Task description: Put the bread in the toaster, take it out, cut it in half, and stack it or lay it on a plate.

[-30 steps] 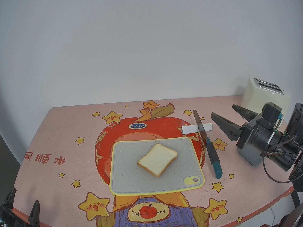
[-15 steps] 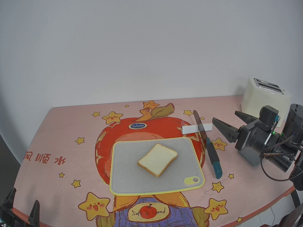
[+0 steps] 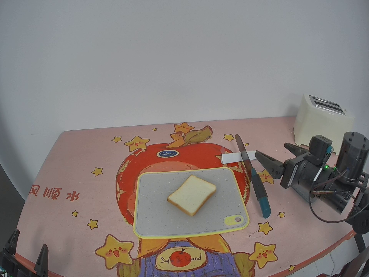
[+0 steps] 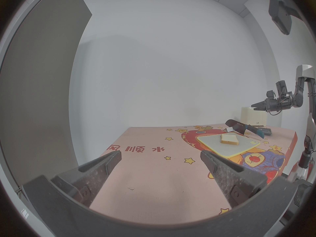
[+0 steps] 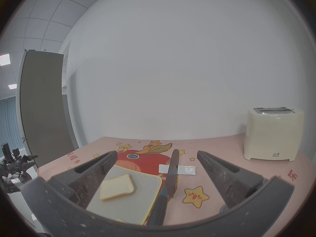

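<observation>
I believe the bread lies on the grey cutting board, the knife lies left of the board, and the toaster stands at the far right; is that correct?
Not quite: the knife lies right of the cutting board, not left, as the head view shows. The bread is on the board and the toaster stands at the far right.

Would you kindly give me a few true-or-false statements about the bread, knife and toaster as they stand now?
1. The bread slice lies on the grey cutting board. True.
2. The right pincer grips the knife. False: the pincer is open and empty; the knife lies on the table beside the board.
3. The knife's blade crosses a white paper strip. True.
4. The toaster stands at the table's left edge. False: it stands at the far right corner.
</observation>
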### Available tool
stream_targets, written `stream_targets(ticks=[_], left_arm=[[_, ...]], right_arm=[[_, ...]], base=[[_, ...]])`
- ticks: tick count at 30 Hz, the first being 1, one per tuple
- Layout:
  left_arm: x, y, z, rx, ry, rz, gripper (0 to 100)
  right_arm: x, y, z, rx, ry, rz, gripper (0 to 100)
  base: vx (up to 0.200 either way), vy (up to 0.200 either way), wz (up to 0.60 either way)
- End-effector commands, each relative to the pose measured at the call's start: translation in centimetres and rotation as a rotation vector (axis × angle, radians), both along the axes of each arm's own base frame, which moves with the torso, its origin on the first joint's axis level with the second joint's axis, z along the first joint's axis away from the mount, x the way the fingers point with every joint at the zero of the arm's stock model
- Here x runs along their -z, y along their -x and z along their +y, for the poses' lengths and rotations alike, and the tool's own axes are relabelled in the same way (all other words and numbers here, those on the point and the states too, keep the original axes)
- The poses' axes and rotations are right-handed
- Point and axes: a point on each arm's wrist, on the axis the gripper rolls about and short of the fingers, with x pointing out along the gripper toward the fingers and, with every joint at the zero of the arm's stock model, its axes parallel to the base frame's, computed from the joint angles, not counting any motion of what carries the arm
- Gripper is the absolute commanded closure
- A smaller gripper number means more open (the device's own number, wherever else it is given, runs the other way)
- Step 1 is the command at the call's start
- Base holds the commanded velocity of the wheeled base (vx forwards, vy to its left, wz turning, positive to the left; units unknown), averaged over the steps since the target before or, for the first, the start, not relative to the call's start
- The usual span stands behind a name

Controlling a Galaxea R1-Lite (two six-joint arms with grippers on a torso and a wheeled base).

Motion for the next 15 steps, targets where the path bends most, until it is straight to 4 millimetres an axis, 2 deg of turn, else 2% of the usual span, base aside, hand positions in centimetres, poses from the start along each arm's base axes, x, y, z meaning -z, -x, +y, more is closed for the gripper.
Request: stream_targets(ticks=[1, 10, 15], left_arm=[[0.4, -0.1, 0.0, 0.0, 0.001, 0.01, 0], [0.4, -0.1, 0.0, 0.0, 0.001, 0.01, 0], [0.4, -0.1, 0.0, 0.0, 0.001, 0.01, 0]], right_arm=[[1.9, -0.9, 0.6, 0.031, 0.039, 0.066, 0], [3.2, -0.1, 1.9, 0.016, 0.074, 0.105, 0], [4.8, -0.6, 2.5, 0.054, 0.12, 0.146, 0]], base=[[0.0, 0.0, 0.0], [0.0, 0.0, 0.0], [0.0, 0.0, 0.0]])
